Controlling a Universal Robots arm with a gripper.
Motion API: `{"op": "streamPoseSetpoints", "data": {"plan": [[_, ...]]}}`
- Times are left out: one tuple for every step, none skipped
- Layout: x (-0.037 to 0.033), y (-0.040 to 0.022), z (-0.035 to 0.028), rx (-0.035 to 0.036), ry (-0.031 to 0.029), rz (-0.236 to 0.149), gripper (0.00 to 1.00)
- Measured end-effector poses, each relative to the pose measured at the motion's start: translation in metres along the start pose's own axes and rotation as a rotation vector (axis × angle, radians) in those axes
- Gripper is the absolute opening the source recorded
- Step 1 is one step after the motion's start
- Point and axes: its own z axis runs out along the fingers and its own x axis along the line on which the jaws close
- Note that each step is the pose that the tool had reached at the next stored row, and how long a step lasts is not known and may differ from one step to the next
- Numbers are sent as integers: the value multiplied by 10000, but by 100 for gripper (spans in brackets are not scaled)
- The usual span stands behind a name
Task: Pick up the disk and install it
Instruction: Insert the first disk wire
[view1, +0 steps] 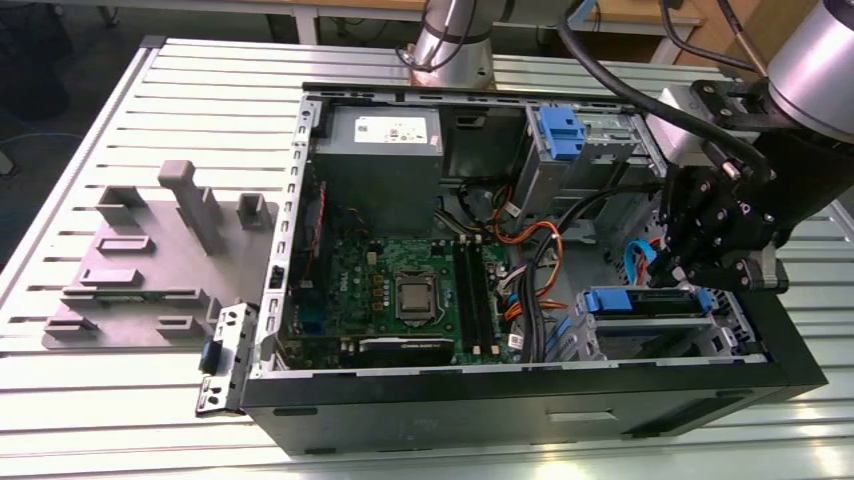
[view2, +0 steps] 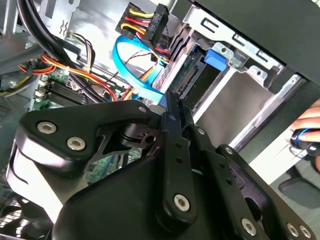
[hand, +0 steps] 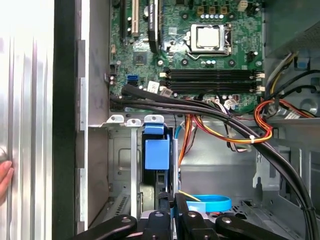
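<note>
Exterior view: an open black tower computer case (view1: 534, 405) is laid on its side on a slatted aluminium table (view1: 200, 90), with the green motherboard (view1: 400, 290) exposed. The disk (view1: 638, 303), a flat silver-grey metal hard drive clipped in a blue plastic carrier, is seen in the metal drive cage at the lower right of the frame, apparently seated in its slot. The black linkage gripper (view1: 691, 272) is held just above and to the right of it; contact cannot be confirmed.

In the first wrist view the disk (hand: 156, 149) is seen end-on at centre, blue tab towards the camera, with the gripper (hand: 170, 199) at bottom centre, in line with it. In the second wrist view the fingers (view2: 170, 150) are seen drawn together with nothing between them, so the gripper is judged closed and empty. A light-blue flat data cable (view2: 134, 67) is looped close beside the tips. A person's hand (hand: 4, 176) is rested at the left edge of the first wrist view, outside the case.

Handling, as judged: the disk is taken as rigid and dense for its size, with smooth metal sides liable to slip, and as shock-sensitive. The plastic carrier is expected to flex. It is best held squarely across the long carrier rails. The label face, connector end and springy blue tab are better avoided.
</note>
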Motion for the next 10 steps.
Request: {"op": "streamPoseSetpoints", "data": {"plan": [[2, 0, 4, 25, 1, -104, 16], [9, 2, 4, 40, 3, -170, 16], [18, 8, 5, 53, 3, -206, 16], [28, 15, 6, 65, 2, -231, 16], [37, 22, 6, 77, 4, -251, 16], [45, 26, 8, 90, 3, -270, 16], [49, 28, 14, 112, 1, -290, 16], [50, 29, 20, 148, 2, -304, 16], [50, 30, 25, 192, 7, -316, 16], [50, 31, 29, 233, 7, -326, 16]]}}
